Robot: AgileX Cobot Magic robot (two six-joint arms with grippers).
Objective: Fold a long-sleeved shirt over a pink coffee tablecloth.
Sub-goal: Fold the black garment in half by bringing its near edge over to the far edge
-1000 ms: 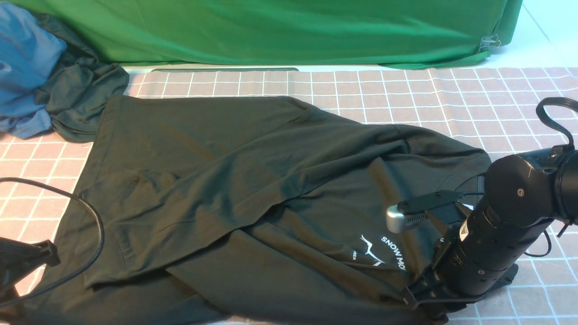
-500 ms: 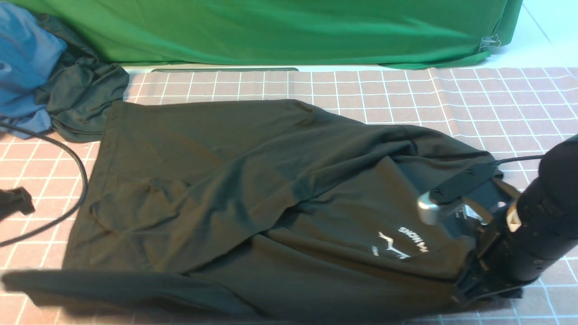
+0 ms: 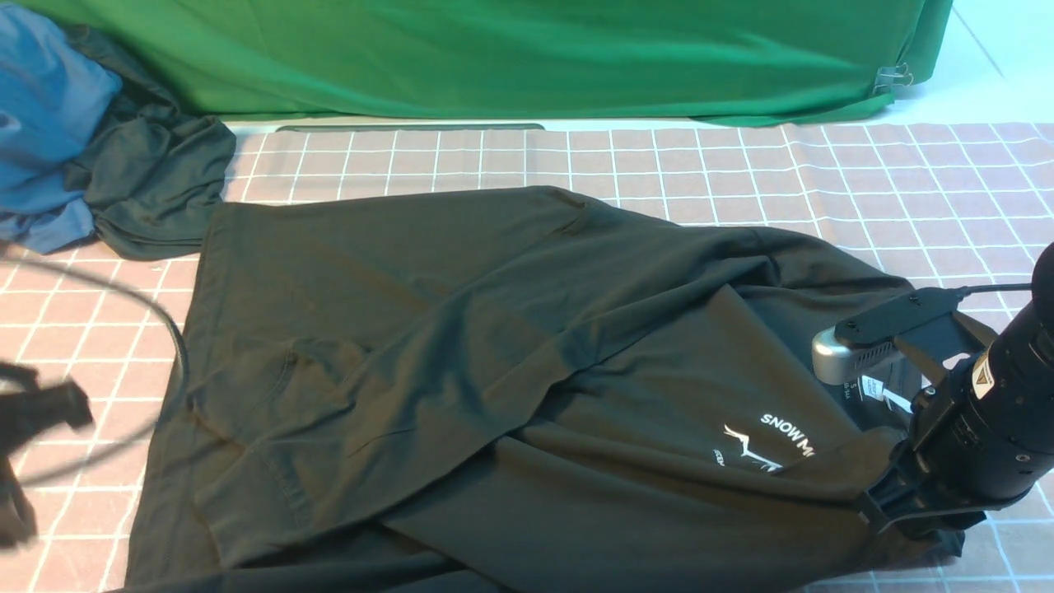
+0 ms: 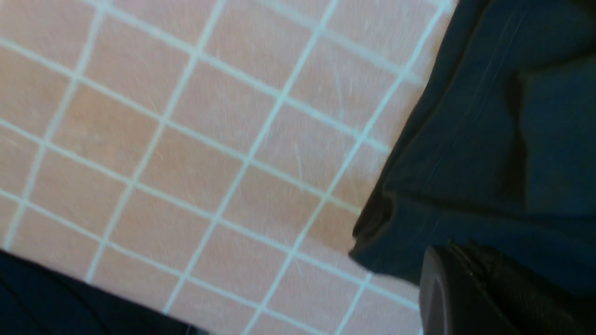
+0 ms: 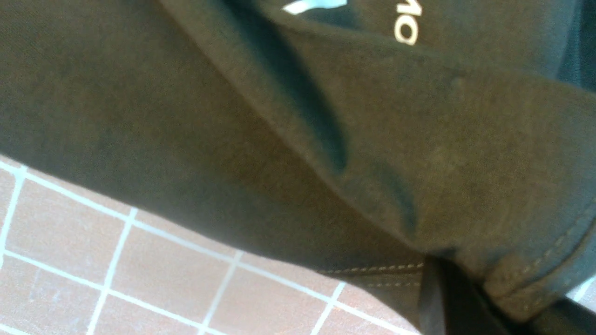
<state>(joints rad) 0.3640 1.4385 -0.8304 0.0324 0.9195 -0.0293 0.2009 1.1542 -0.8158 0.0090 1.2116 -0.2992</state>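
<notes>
The right gripper (image 3: 881, 504) is pinching a stitched edge of the long-sleeved shirt (image 3: 461, 329) near the white lettering. I'd say we're watching an early fold. The left gripper (image 4: 470, 293) is closed by the shirt's left edge; whether it's holding cloth, I can't tell. The shirt is lying rumpled on the pink coffee tablecloth (image 3: 741, 165), one flap doubled diagonally. Next, that edge needs carrying across evenly.

A: Bright, even light is washing over everything; the long-sleeved shirt (image 3: 461, 346) is casting only soft shadows in its folds.
B: The left arm (image 3: 41, 408) is smearing with motion blur, and both wrist views are looking soft.
</notes>
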